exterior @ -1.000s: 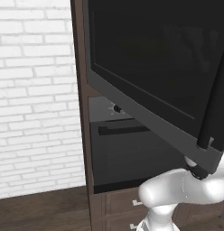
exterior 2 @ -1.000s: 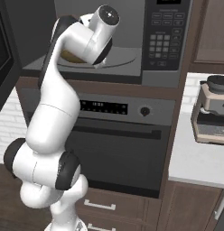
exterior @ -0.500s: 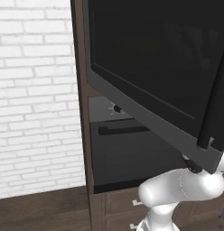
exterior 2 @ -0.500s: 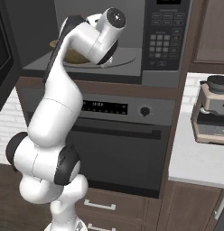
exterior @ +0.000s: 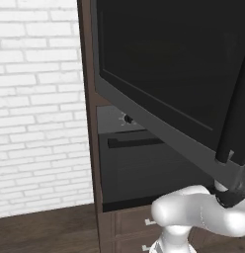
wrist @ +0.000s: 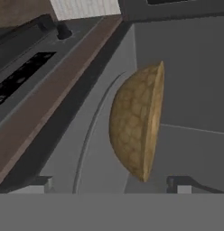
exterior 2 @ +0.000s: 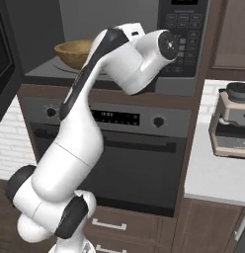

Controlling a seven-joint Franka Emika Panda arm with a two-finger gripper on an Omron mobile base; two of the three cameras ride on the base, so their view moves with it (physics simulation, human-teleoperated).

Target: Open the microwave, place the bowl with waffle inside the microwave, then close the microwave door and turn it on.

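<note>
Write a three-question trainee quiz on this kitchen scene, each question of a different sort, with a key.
1. True or false: the microwave door is shut.
2. Where does the bowl sit? A on the counter; B inside the microwave; C in the claw.
3. Fill in: the claw's fingertips stand ____ and grip nothing.

Key: 1 false, it is swung open. 2 B, on the microwave's floor. 3 open, wide apart with the bowl beyond them in the hand view.

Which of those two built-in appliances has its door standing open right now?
The upper one, the microwave: its door is swung wide and the bowl sits inside. The oven below, with knobs and bar handle, is shut.
</note>
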